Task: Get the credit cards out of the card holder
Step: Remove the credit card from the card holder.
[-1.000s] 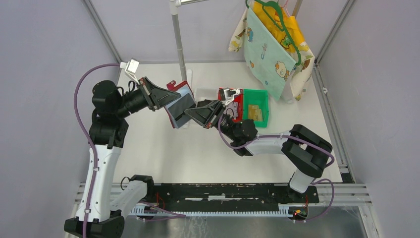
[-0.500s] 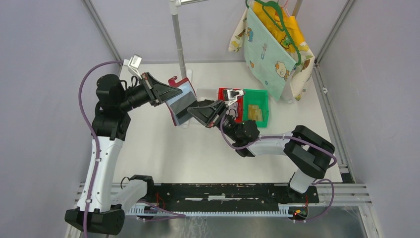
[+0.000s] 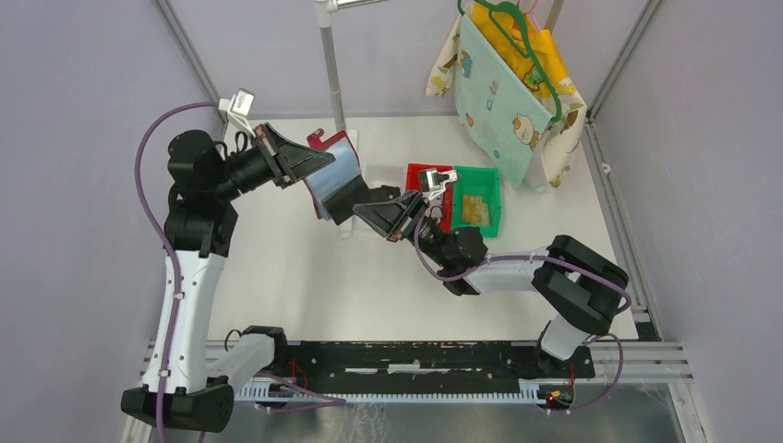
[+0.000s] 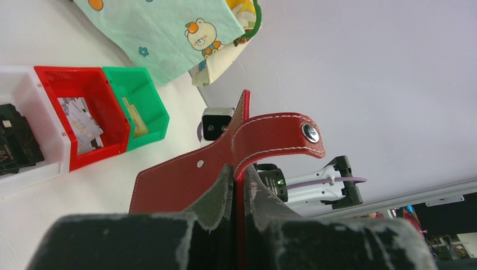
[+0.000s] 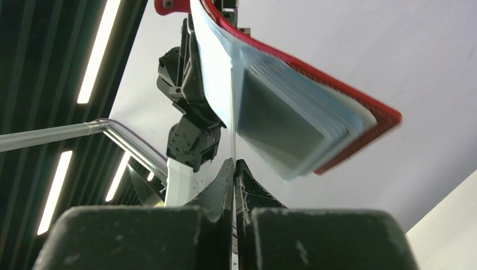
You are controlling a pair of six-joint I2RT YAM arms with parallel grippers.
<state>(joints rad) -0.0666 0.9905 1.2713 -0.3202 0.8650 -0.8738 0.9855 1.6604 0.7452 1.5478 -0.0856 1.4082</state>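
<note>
The dark red card holder (image 3: 337, 180) hangs in the air over the back of the table. My left gripper (image 3: 314, 171) is shut on its red cover (image 4: 185, 180), just below the closing tab (image 4: 281, 132). In the right wrist view the holder (image 5: 360, 104) fans open with its clear greyish sleeves (image 5: 281, 121) showing. My right gripper (image 5: 234, 164) is shut on the thin edge of a dark card that is coming out of its sleeve. Tan credit cards (image 3: 475, 209) lie in the green bin (image 3: 493, 177).
A red bin (image 3: 415, 172) holding a pale printed card sits beside the green bin (image 4: 152, 90), with a white bin (image 4: 34, 169) holding a black object next to it. A metal pole (image 3: 332, 83) and a hanging printed cloth bag (image 3: 503, 101) stand at the back.
The left arm has lifted and tilted the card holder up and back. The right gripper has closed on a dark card's edge and begun to draw it out.
</note>
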